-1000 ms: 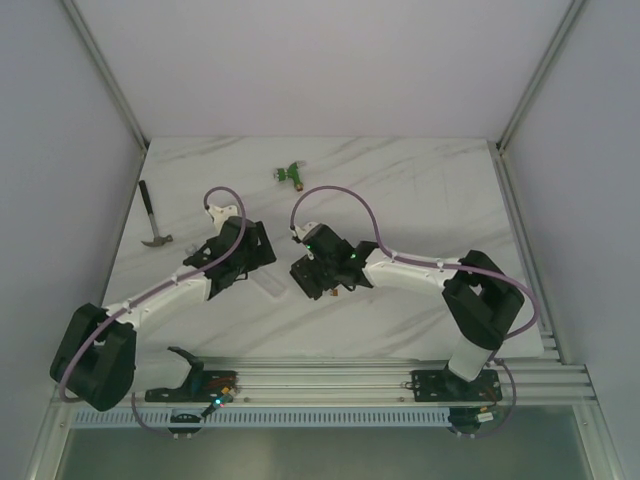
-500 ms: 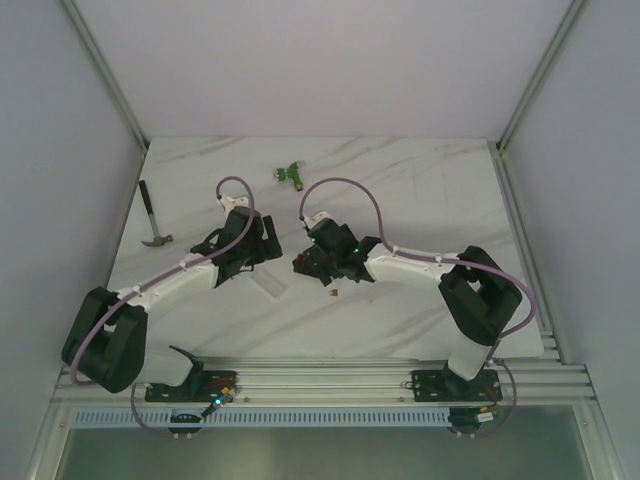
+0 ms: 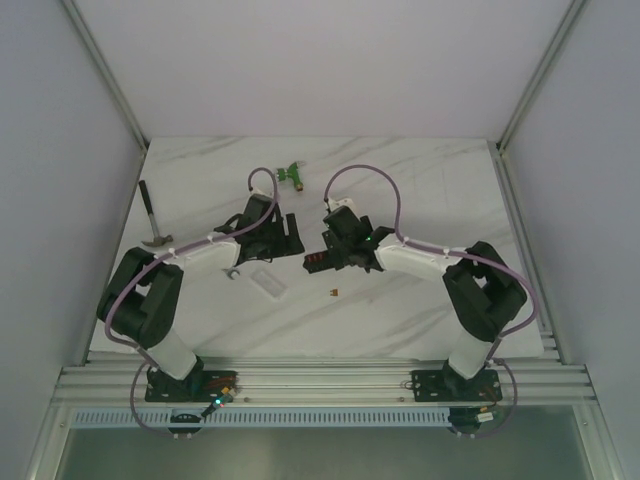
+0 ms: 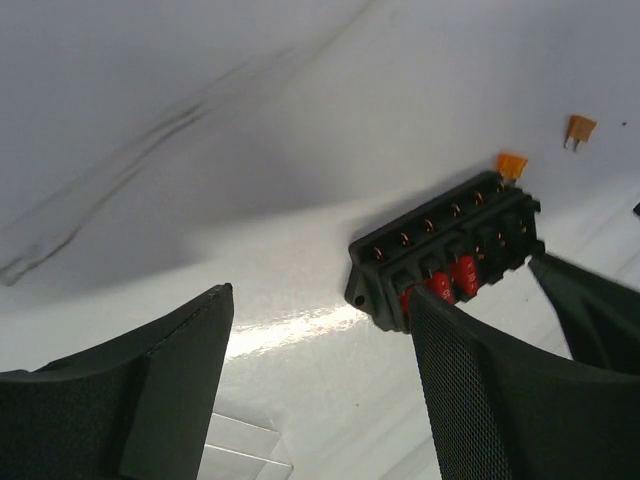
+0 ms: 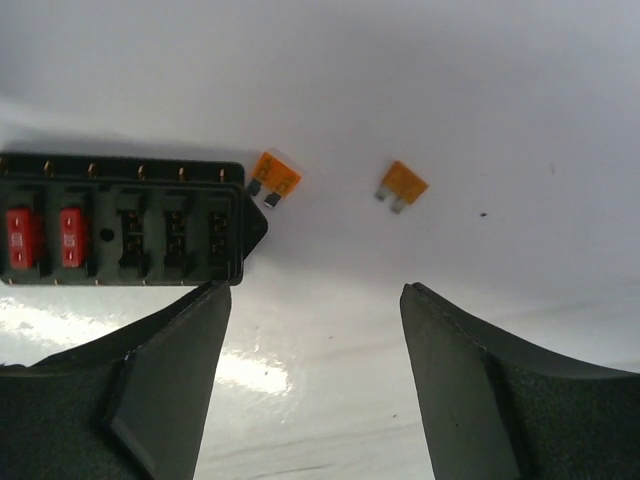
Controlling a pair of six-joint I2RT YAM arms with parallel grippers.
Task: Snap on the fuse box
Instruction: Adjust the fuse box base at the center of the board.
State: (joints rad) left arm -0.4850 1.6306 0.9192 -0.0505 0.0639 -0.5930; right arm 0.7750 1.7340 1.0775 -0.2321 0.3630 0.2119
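White marbled surface [image 3: 430, 200] carries one fuse box [image 5: 120, 222], lying flat between the two arms, with at least two red fuses [image 5: 22, 238] seated in it. Two orange fuses [image 5: 275, 176] lie loose, one just beside its end. Left fingers [image 4: 170, 380] and right fingers [image 5: 170, 390] both stand wide and empty. One hammer [image 3: 153, 225], one green connector [image 3: 291, 174] and one clear piece [image 3: 268, 283] lie around.

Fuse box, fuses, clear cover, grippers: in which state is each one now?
Fuse box: lying uncovered; three red fuses in, three slots empty.
Orange fuse at box: loose, unplugged.
Other orange fuse: loose, apart.
Clear cover: off, lying flat.
Left gripper: open, empty.
Right gripper: open, empty.
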